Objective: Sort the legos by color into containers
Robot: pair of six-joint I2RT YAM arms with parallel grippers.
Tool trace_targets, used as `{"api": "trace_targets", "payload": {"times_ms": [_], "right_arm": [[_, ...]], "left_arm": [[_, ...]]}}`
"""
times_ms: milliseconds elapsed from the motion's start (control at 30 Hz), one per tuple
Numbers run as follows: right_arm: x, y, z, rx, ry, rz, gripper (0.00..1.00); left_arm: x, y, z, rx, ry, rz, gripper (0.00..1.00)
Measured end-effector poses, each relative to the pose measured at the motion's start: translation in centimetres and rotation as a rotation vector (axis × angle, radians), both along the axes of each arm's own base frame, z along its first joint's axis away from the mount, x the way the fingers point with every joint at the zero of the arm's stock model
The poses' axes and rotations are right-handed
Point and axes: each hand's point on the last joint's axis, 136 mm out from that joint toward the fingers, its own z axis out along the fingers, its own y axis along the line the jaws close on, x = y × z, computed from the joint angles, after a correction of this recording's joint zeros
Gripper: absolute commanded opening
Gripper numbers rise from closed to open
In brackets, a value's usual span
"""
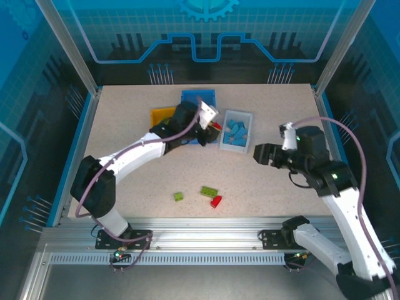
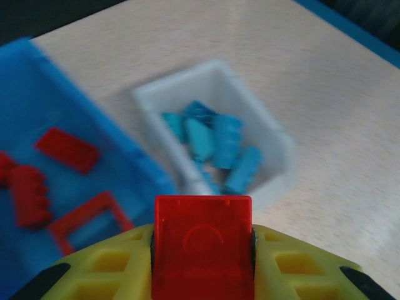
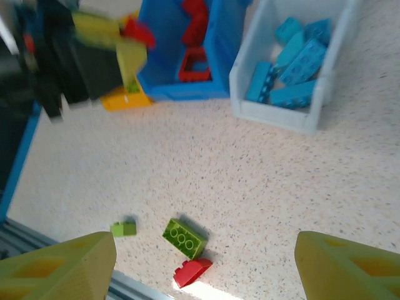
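Note:
My left gripper (image 1: 214,127) is shut on a red lego (image 2: 203,247), held above the near edge of the blue container (image 2: 94,144), beside the white one (image 2: 275,134). Red legos (image 2: 65,150) lie in the blue container (image 1: 199,100) and light blue legos (image 2: 215,147) fill the white container (image 1: 236,145). The yellow-orange container (image 1: 161,115) sits to the left, partly hidden by the left arm. My right gripper (image 1: 259,154) hangs open over the table right of the white container. Three loose legos lie near the front edge: a small green one (image 3: 124,229), a larger green one (image 3: 184,237) and a red one (image 3: 192,272).
The three containers stand together at the back middle of the table (image 1: 125,137). A metal rail (image 1: 206,228) runs along the front edge just beyond the loose legos. The left arm (image 1: 134,156) stretches diagonally from the front left to the containers.

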Motion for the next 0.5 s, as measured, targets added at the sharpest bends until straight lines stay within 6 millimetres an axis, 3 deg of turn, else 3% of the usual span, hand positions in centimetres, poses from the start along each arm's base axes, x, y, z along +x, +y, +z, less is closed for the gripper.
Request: {"api": "trace_targets", "payload": {"times_ms": [133, 267, 367, 500], "right_arm": [[1.4, 4.2, -1.7, -0.054, 0.013, 0.101, 0.78], [2.9, 8.0, -1.3, -0.064, -0.064, 0.167, 0.77], [3.8, 10.0, -0.7, -0.054, -0.114, 0.186, 0.77], [4.7, 11.0, -0.2, -0.047, -0.152, 0.179, 0.77]], "left_arm": [[4.9, 2.0, -0.8, 0.003, 0.080, 0.164, 0.33], [8.7, 2.1, -3.4, 0.003, 0.173, 0.270, 0.33], [10.5, 2.0, -6.4, 0.021, 0.245, 0.326, 0.33], [11.4, 2.2, -10.2, 0.059, 0.324, 0.383, 0.34]]}}
